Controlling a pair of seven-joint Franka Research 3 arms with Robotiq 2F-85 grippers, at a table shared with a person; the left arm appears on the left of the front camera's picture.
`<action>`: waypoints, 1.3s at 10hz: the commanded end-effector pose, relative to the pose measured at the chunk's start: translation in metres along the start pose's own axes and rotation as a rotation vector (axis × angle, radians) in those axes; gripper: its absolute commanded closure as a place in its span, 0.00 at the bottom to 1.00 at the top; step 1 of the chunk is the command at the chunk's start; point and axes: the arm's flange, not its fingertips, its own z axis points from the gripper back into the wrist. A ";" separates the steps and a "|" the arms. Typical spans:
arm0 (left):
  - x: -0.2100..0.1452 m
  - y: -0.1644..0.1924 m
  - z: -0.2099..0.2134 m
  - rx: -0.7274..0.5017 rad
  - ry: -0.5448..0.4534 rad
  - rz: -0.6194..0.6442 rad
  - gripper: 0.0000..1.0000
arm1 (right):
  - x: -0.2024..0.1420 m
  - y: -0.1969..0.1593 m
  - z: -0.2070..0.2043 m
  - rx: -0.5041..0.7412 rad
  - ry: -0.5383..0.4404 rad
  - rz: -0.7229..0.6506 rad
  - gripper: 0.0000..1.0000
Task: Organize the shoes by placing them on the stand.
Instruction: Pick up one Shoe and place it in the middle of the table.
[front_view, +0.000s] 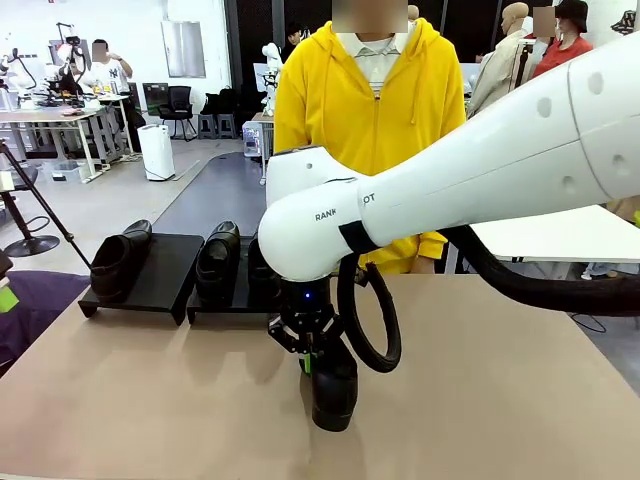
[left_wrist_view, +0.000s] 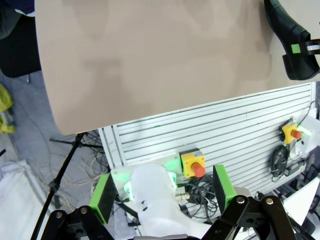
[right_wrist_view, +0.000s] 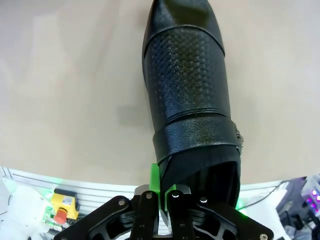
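My right gripper (front_view: 309, 357) is shut on the heel rim of a glossy black shoe (front_view: 334, 393) near the table's front middle. The shoe's toe points away from the wrist, and I cannot tell whether its sole touches the tabletop. In the right wrist view the green pads (right_wrist_view: 156, 181) pinch the left side of the shoe's (right_wrist_view: 189, 95) opening. Three more shoes stand on two black stands: one (front_view: 119, 262) on the left stand (front_view: 160, 282), one (front_view: 217, 261) on the right stand (front_view: 225, 305), and one (front_view: 259, 268) partly hidden behind the arm. My left gripper (left_wrist_view: 162, 192) hangs open beyond the table's near edge, holding nothing; far off it sees the held shoe (left_wrist_view: 286, 27).
A person in a yellow hoodie (front_view: 370, 95) stands at the far side of the brown table (front_view: 150, 400). Below the table's near edge are a slatted panel (left_wrist_view: 225, 130) and yellow stop buttons (left_wrist_view: 193, 164). A white table (front_view: 560, 235) stands at the back right.
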 end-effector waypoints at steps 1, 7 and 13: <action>-0.001 0.002 0.001 0.005 0.007 0.003 0.00 | 0.005 0.004 0.020 -0.023 0.018 0.028 1.00; -0.001 0.002 0.001 0.005 0.007 0.003 0.00 | 0.009 0.002 0.034 -0.016 0.059 0.053 0.00; -0.001 0.002 0.001 0.005 0.007 0.003 0.00 | -0.008 -0.043 0.099 0.112 0.085 0.084 0.00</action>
